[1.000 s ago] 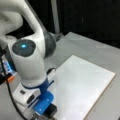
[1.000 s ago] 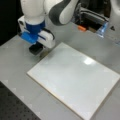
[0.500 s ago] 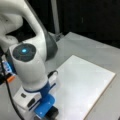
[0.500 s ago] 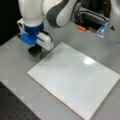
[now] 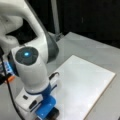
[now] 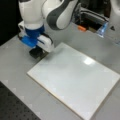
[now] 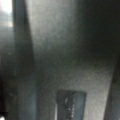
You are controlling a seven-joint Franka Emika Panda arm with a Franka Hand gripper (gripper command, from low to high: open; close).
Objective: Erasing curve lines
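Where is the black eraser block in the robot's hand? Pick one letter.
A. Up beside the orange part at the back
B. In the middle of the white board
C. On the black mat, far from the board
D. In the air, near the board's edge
D: in a front view the gripper holds the eraser block in the air near the edge of the white board, whose middle is bare.

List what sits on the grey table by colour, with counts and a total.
White: 1, the board, no pen stroke visible on it.
Black: 0, the eraser block is held in the gripper above the table.
Orange: 1, a small object behind the board.
Total: 2
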